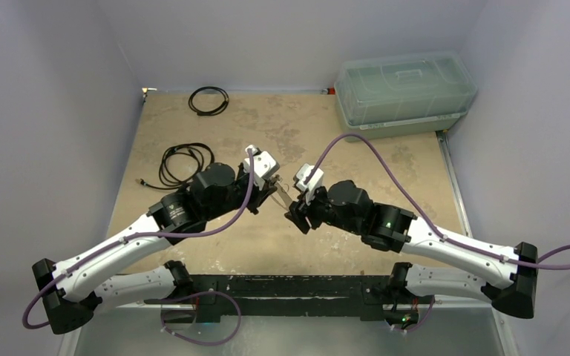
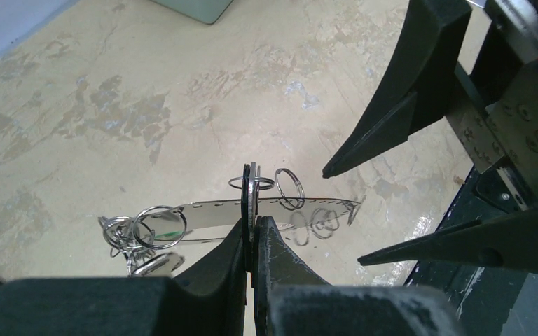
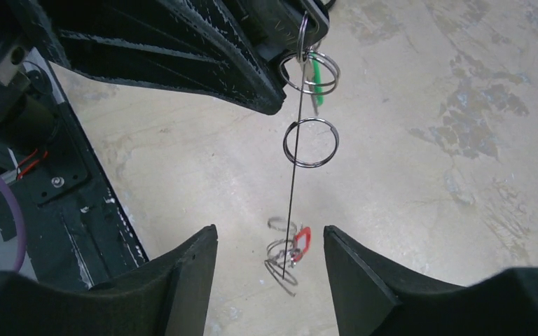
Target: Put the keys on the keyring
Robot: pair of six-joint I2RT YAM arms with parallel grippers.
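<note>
Top external view: both arms are seen bent inward over the middle of the tan surface [image 1: 267, 119], with their grippers brought nearly together. The left gripper [image 1: 272, 194] is shown closed on the keyring [image 1: 283, 197], a flat silver strip held out towards the right gripper [image 1: 300, 217], which is placed just right of it and slightly nearer.

From the left wrist, the black fingers [image 2: 231, 252] are seen clamped tight across the keyring [image 2: 322, 206], which is stretched left to right above the surface, with its shadow cast below. Small wire rings [image 2: 289, 187] are threaded on it just beside the fingers, and a cluster of keys [image 2: 140, 238] is hung at its left end.

From the right wrist, the right gripper [image 3: 270, 231] is shown open with nothing held. The keyring [image 3: 294, 175] is seen edge-on as a thin line ahead of the gap between its fingers. A green key [image 3: 315, 87] is hung close under the left gripper, and a red key [image 3: 302, 239] is seen at the near end.

A clear lidded box [image 1: 404, 93] is set at the far right. A thin black cable loop [image 1: 208, 100] and a coiled black cord [image 1: 185, 163] are laid on the far left.
</note>
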